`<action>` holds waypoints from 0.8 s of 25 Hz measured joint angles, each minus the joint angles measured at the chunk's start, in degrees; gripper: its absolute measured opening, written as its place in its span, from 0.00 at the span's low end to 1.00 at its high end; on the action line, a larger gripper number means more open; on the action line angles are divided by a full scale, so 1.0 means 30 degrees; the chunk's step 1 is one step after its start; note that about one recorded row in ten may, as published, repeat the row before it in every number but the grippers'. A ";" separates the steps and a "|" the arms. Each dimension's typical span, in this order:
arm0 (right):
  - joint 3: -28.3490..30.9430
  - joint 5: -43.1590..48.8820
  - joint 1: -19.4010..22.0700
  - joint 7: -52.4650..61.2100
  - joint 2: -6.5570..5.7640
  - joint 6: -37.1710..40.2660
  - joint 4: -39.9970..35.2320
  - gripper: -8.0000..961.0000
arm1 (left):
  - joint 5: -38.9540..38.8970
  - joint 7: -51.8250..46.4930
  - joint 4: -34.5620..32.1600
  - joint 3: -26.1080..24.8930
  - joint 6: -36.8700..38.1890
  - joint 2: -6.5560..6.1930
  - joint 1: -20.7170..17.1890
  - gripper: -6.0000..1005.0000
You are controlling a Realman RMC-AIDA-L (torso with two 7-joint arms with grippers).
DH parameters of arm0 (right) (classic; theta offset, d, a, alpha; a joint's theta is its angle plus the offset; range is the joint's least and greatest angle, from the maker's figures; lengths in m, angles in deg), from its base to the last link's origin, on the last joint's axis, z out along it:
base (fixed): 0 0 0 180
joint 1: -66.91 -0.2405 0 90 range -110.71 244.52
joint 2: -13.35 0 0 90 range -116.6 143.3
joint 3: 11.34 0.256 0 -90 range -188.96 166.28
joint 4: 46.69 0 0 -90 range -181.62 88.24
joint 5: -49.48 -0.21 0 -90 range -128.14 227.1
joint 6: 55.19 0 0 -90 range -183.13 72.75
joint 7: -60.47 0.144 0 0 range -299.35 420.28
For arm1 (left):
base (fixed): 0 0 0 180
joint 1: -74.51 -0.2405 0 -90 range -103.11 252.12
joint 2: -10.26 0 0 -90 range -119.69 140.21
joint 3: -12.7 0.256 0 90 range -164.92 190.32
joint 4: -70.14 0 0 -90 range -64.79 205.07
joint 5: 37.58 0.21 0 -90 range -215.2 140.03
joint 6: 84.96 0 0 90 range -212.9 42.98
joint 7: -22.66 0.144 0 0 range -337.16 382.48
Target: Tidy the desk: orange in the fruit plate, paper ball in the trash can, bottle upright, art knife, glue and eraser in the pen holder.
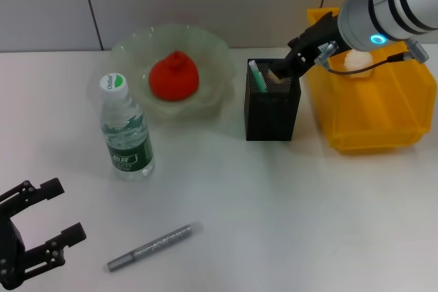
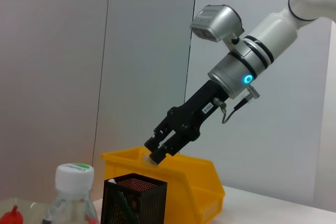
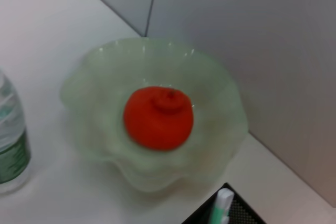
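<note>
Glue lies flat, diagonal.

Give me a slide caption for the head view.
Right tool is above the pen holder; orange sits in the fruit plate, glue lies on the desk.

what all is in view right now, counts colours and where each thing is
desk: one, white, under everything
fruit plate: one, pale green, back left
orange: one, red-orange, in the fruit plate
bottle: one, clear with green label and white cap, upright in front of the plate
pen holder: one, black mesh, centre back
art knife: one, mint green, standing in the pen holder
glue: one, silver-grey, lying on the front of the desk
trash can: one, yellow, back right
paper ball: one, white, in the trash can
left gripper: open, front left, idle
right gripper: black, over the pen holder's mouth
</note>
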 joint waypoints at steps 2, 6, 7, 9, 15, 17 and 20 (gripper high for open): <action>0.0100 0.0000 0.0006 -0.0150 0.0001 -0.0308 0.0327 0.49 | 0.0000 -0.0003 -0.0001 -0.0042 0.0000 0.0002 -0.0051 0.66; 0.0207 -0.0003 -0.0049 -0.0397 0.0001 -0.0647 0.0738 0.56 | 0.0001 -0.0178 -0.0057 -0.0031 0.0041 -0.0093 -0.0084 0.66; 0.0211 -0.0037 -0.0026 -0.0404 0.0001 -0.0643 0.0699 0.58 | 0.0009 -0.0331 -0.0124 -0.0011 0.0063 -0.0118 -0.0086 0.66; 0.0226 -0.0150 0.0120 -0.0409 0.0002 -0.0461 0.0313 0.62 | 0.0232 -0.1081 -0.0621 0.0052 0.0111 -0.0179 -0.0051 0.65; 0.0524 -0.1608 0.1361 -0.1113 0.0001 0.1224 -0.2117 0.66 | 0.2510 -0.5067 -0.5349 0.0004 0.0066 0.0113 0.0214 0.65; 0.1033 -0.2392 0.1980 -0.1617 0.0001 0.1874 -0.2878 0.66 | 0.3537 -0.6881 -0.7666 0.0121 0.0094 0.0362 0.0314 0.65; 0.2150 -0.3575 0.2753 -0.2589 0.0000 0.2945 -0.3503 0.66 | 0.5703 -0.9894 -1.1050 0.0283 0.0319 0.0740 0.0866 0.65</action>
